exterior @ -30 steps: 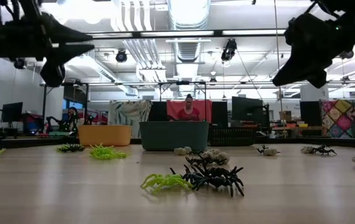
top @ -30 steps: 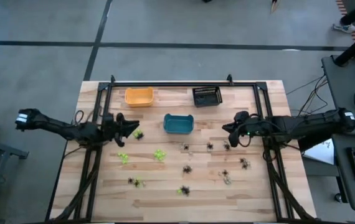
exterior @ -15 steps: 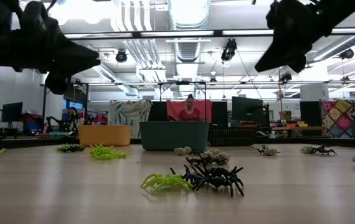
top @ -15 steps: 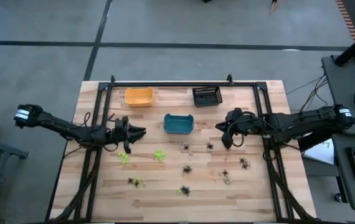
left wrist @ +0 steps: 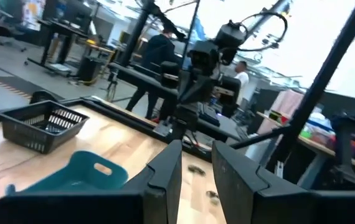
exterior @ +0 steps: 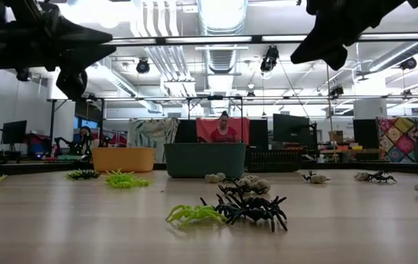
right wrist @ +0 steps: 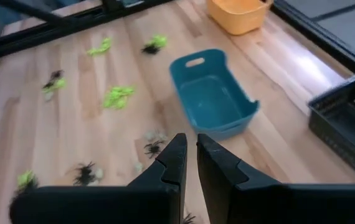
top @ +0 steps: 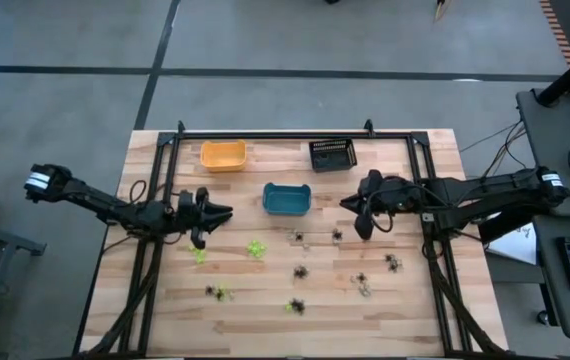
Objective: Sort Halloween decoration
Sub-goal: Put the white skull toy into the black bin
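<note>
Both arms are up off the pale wooden plank counter (top: 265, 300). The left tool (top: 227, 212) hangs over the counter's left side, between the orange plastic bin (top: 223, 155) and the lime green spider trinkets (top: 255, 248); its two dark fingers (left wrist: 165, 177) stand slightly spread with a narrow gap, and nothing shows between them. The right tool (top: 345, 203) hovers just right of the teal plastic bin (top: 286, 198), fingers (right wrist: 176, 163) pressed almost together, nothing pinched. From the right wrist view it looks down over the teal bin's open, bare inside, with the black mesh basket (top: 332, 154) off to one side at the counter's far edge.

The Halloween decoration lies scattered across the counter's middle and near half, none of it in any bin that can be seen. Lime green ones sit toward the left, black spider trinkets (top: 301, 271) spread through the centre and right, and pale grey-white trinkets (top: 365, 290) are mixed among them. At counter level, a green one and a black one (exterior: 249, 208) lie touching, closest to the low camera. A person (exterior: 222, 129) sits in the room behind.
</note>
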You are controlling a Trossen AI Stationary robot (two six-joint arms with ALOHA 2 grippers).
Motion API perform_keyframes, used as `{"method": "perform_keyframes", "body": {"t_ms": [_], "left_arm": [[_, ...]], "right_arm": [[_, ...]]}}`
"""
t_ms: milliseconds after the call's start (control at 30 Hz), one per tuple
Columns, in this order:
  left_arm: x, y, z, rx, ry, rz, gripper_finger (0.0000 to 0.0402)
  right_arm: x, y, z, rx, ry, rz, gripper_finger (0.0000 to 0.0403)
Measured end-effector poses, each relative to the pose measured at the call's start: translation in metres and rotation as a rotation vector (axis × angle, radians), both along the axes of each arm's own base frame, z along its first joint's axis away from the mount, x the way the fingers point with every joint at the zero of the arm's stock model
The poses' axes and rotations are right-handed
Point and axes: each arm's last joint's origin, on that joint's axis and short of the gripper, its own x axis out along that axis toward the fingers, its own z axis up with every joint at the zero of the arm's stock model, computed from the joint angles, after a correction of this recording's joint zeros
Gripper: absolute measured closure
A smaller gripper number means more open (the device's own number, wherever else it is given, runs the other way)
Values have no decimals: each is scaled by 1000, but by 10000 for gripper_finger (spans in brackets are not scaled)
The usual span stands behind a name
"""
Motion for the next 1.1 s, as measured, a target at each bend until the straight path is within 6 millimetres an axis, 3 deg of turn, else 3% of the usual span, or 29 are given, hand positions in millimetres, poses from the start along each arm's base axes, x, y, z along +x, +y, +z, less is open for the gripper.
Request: {"method": "perform_keyframes", "body": {"t_ms": [300, 633, 833, 1100], "left_arm": [[6, -11, 12, 39, -121, -41, 329], [47, -30, 36, 185, -88, -44, 329], [51, -31, 33, 230, -59, -37, 329], [49, -28, 22, 351, 117, 28, 329]], "right_arm": [[2, 2, -1, -87, 23, 117, 374], [18, 16, 1, -122, -87, 249, 374], [33, 18, -16, -132, -19, 261, 374], [51, 21, -50, -128, 126, 273, 374]]}}
